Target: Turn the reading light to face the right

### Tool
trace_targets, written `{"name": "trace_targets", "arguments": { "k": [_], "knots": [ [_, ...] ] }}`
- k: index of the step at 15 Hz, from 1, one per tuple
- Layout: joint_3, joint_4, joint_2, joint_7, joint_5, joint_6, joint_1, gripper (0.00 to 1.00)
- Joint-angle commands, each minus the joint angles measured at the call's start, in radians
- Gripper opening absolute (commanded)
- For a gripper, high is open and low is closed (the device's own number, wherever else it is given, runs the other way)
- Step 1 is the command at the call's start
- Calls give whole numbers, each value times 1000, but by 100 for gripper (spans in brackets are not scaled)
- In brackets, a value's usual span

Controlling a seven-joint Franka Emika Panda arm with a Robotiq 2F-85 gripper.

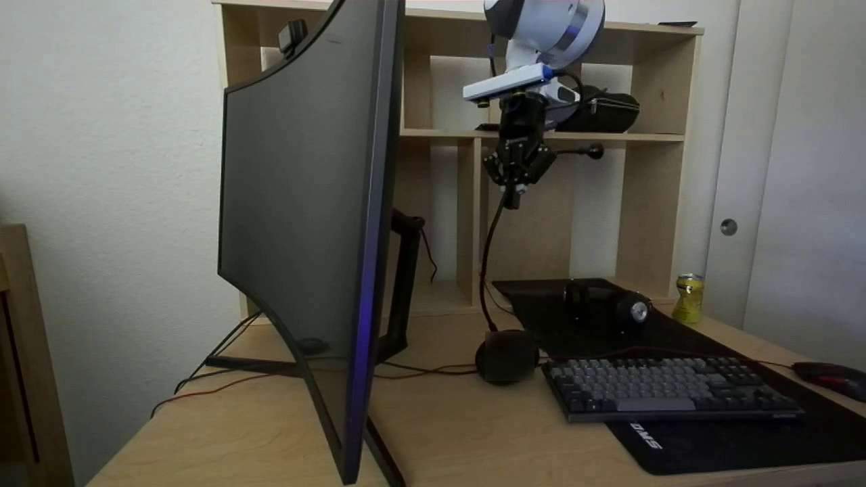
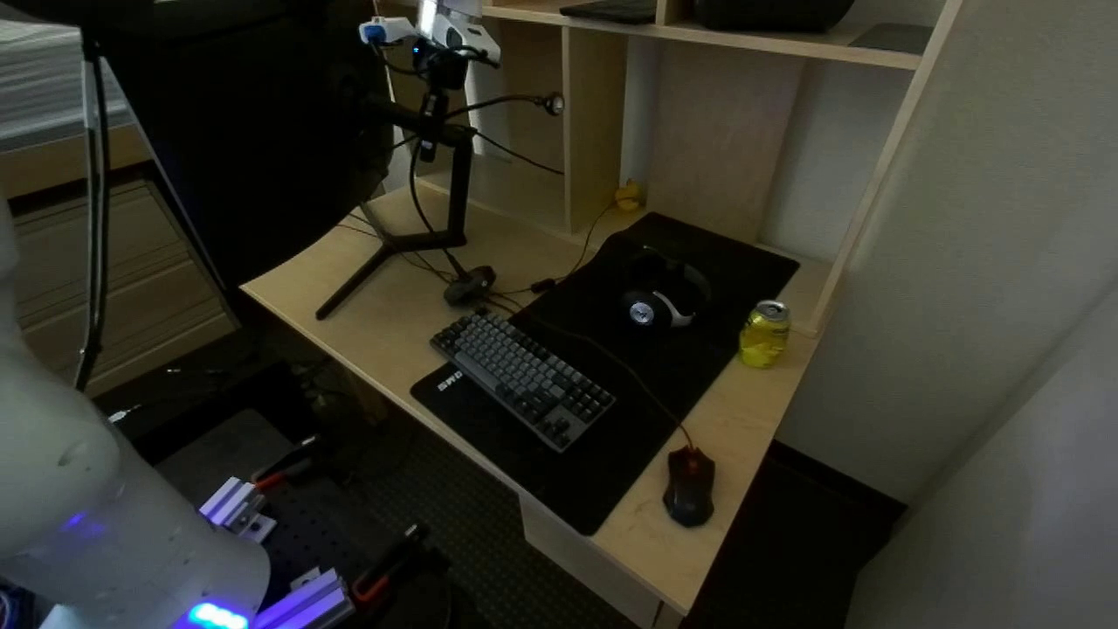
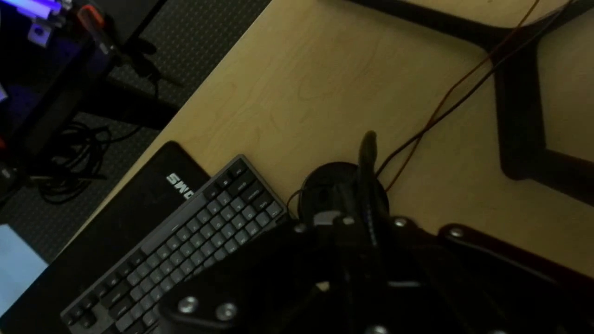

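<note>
The reading light is a slim black gooseneck lamp. Its round base is tipped up, not flat on the desk, and the base also shows in an exterior view and below my jaws in the wrist view. Its thin neck curves up into my gripper. My gripper is shut on the neck, high above the base; it also shows in an exterior view. Past the gripper, the small head sticks out to the right, also in an exterior view. The gripped part of the neck is hidden by dark fingers.
A large curved monitor stands close beside the arm. A keyboard, headphones and a black mat lie by the lamp base. A yellow can and mouse are farther off. A shelf stands behind.
</note>
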Motion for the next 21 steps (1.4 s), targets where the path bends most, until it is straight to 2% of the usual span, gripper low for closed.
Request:
{"name": "trace_targets", "arguments": {
  "k": [1, 5, 9, 13, 17, 21],
  "knots": [
    [14, 19, 43, -45, 183, -12, -42, 2],
    [21, -63, 11, -75, 383, 1, -73, 2],
    [15, -266, -69, -148, 584, 8, -85, 2],
    [-30, -469, -137, -271, 761, 17, -120, 2],
    [-88, -647, -263, -404, 884, 11, -156, 2],
    [-121, -767, -357, -567, 971, 48, -170, 2]
  ]
}}
